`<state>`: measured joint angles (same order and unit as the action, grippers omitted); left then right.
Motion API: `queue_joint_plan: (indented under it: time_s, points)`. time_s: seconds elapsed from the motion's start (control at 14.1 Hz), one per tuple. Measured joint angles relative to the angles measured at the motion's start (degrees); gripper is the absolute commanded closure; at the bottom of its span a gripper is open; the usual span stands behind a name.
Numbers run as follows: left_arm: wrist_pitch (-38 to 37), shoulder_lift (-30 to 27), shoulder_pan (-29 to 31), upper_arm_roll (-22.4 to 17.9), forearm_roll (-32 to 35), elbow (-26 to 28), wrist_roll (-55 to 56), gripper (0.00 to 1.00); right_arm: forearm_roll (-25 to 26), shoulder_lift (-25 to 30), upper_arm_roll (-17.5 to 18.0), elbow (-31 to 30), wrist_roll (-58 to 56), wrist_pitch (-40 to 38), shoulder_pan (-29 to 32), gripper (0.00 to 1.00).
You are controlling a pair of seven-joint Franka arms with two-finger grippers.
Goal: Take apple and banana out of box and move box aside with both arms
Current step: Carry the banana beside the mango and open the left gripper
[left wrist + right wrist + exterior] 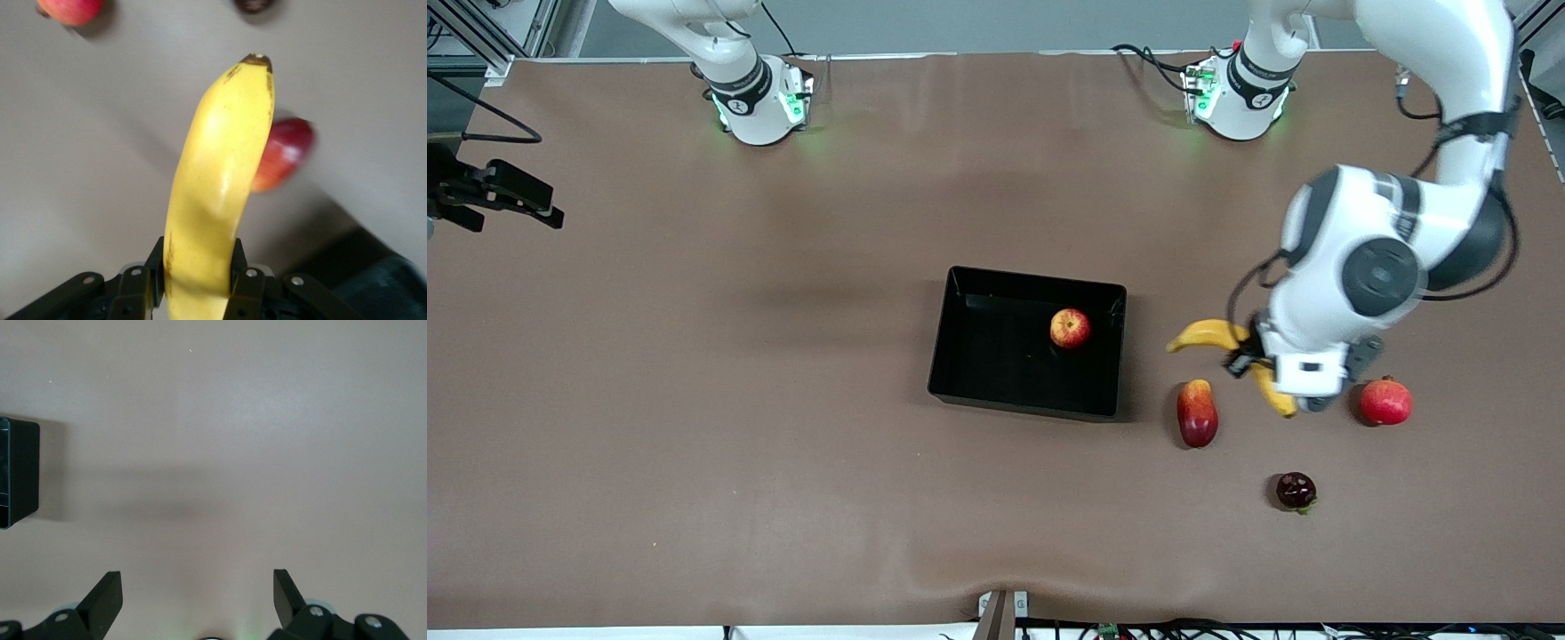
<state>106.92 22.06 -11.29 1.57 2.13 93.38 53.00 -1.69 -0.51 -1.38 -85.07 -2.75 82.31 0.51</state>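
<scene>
The left gripper [198, 283] is clamped on the banana [1232, 356], holding it in the air over the counter [694, 400] between the box [960, 356] and the pomegranate [1385, 401], above the mango [1197, 412]. The apple [1070, 328] sits in the box, by the wall toward the left arm's end. It should be light, firm and smooth (likely to roll), so a grip across its widest part looks safest. The right gripper [198, 597] waits with its fingers spread over bare counter.
</scene>
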Motion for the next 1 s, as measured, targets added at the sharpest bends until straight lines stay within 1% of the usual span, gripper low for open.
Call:
queue_joint_plan:
  time_s: [0.14,0.28,0.5,0.64,0.71,0.78,0.85,1.0]
  points:
    - [2.93,0.06,5.11,-0.01,-0.04,5.07,-9.36,1.0,0.0,-0.01,0.0,0.01,0.0,0.0,0.0,0.0]
    - [6.22,0.31,7.6,0.01,-0.12,9.67,-15.83,1.0,-0.01,-0.02,0.0,0.01,0.0,0.0,0.0,0.0]
    - [16.55,1.86,8.4,0.05,-0.12,16.49,-21.66,1.0,-0.01,-0.03,0.01,0.01,0.0,0.0,0.0,0.0]
    - [22.54,4.51,8.78,0.04,-0.12,18.6,-22.49,1.0,-0.01,-0.03,0.0,0.01,0.0,0.0,0.0,0.0]
    - [25.22,6.21,8.86,0.05,-0.12,18.81,-22.67,0.96,-0.01,-0.03,0.0,0.01,0.0,0.0,0.0,0.0]
    - [27.33,7.73,8.82,0.17,-0.12,18.8,-22.7,0.59,-0.01,-0.03,0.0,0.01,0.0,0.0,0.0,0.0]
    - [28.63,8.74,8.7,0.34,-0.12,18.69,-22.71,0.01,-0.01,-0.03,0.0,0.01,0.0,0.0,0.0,0.0]
    - [29.23,9.08,8.42,0.51,-0.12,17.52,-22.71,0.0,-0.01,-0.03,0.01,0.01,0.0,0.0,-0.01,0.0]
